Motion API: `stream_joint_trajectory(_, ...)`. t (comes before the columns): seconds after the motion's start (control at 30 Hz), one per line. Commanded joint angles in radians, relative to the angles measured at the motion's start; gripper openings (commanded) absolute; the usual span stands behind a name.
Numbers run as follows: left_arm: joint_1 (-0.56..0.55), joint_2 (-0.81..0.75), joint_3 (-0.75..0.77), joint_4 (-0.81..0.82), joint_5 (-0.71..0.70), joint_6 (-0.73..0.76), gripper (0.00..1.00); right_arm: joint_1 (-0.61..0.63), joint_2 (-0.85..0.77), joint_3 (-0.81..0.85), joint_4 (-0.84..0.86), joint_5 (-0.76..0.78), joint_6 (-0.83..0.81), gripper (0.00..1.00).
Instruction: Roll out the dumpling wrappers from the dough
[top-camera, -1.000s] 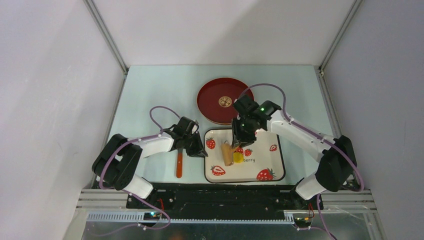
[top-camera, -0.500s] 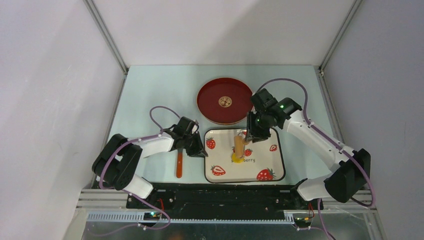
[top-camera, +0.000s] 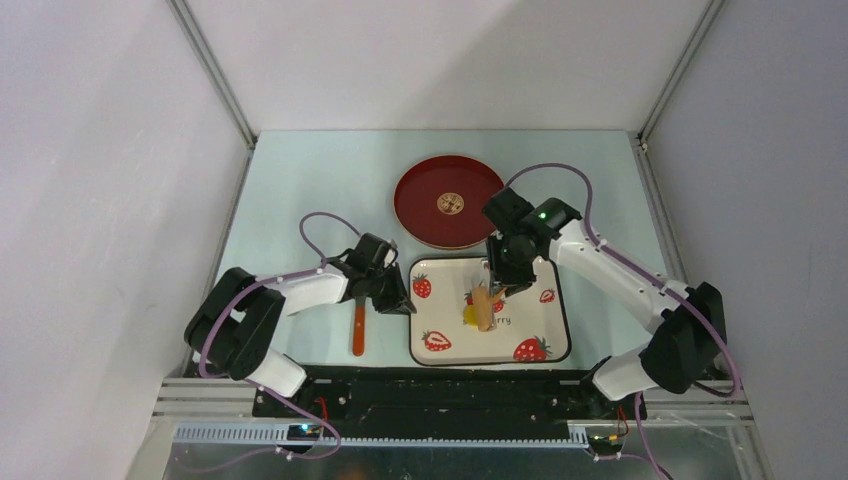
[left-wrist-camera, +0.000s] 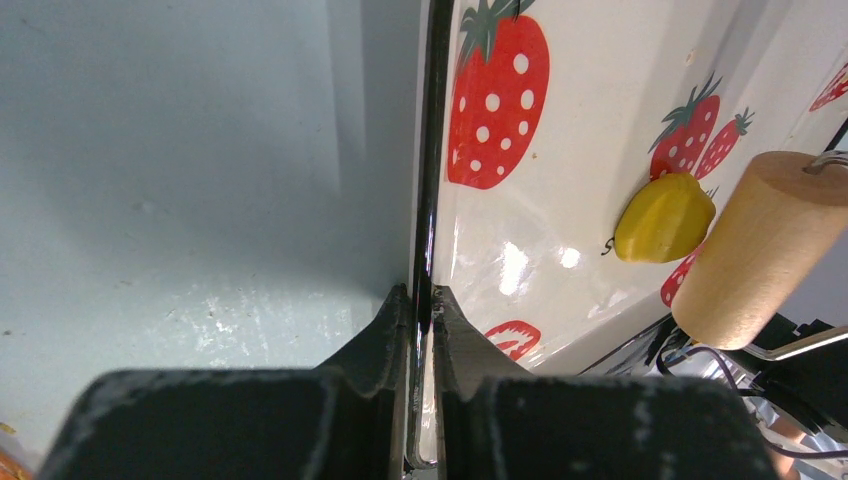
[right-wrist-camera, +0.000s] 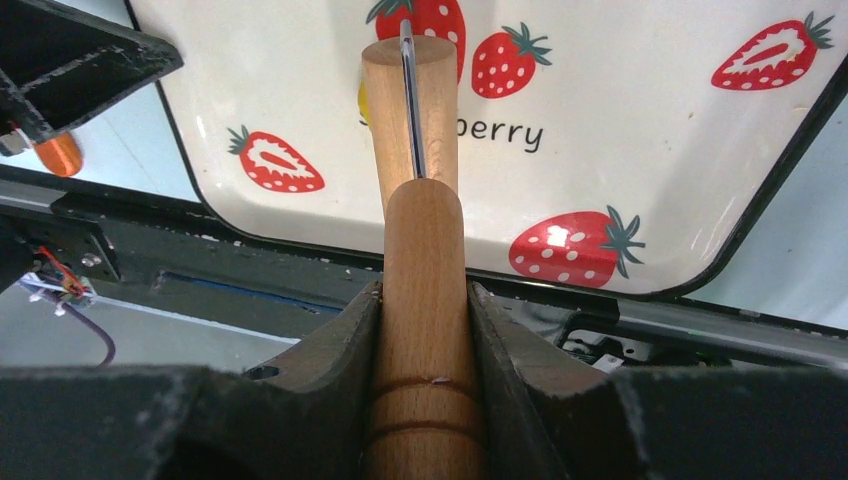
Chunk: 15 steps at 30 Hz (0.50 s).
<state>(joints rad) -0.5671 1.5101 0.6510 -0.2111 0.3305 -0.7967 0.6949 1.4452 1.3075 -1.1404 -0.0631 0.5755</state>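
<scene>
The yellow dough (top-camera: 469, 315) is a small lump on the strawberry-print tray (top-camera: 540, 348); it also shows in the left wrist view (left-wrist-camera: 663, 217). My right gripper (right-wrist-camera: 423, 295) is shut on the handle of a wooden rolling pin (right-wrist-camera: 424, 330). The pin's roller (top-camera: 484, 306) lies beside and partly over the dough, hiding most of it in the right wrist view, where a yellow sliver (right-wrist-camera: 362, 103) shows. My left gripper (left-wrist-camera: 422, 298) is shut on the tray's black left rim (left-wrist-camera: 428, 180). No cut wrappers show.
A red round plate (top-camera: 420, 210) with a gold emblem stands behind the tray. An orange-handled tool (top-camera: 358, 330) lies on the table left of the tray, under my left arm. The black base rail runs along the near edge.
My right gripper swung the rolling pin right and then back, drawing it toward the near side over the dough. The left gripper has kept its hold on the tray rim.
</scene>
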Motion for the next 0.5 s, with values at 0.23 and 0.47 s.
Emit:
stream_joint_trajectory(0.23,-0.013,0.035,-0.024,-0.032,-0.047,-0.004,0.0,0.022,0.078,0.032,-0.015,0.063,-0.004,0.0)
stream_joint_trajectory(0.47,-0.014,0.036,-0.024,-0.032,-0.047,-0.003,0.0,0.039,0.103,0.008,0.025,0.044,-0.004,0.0)
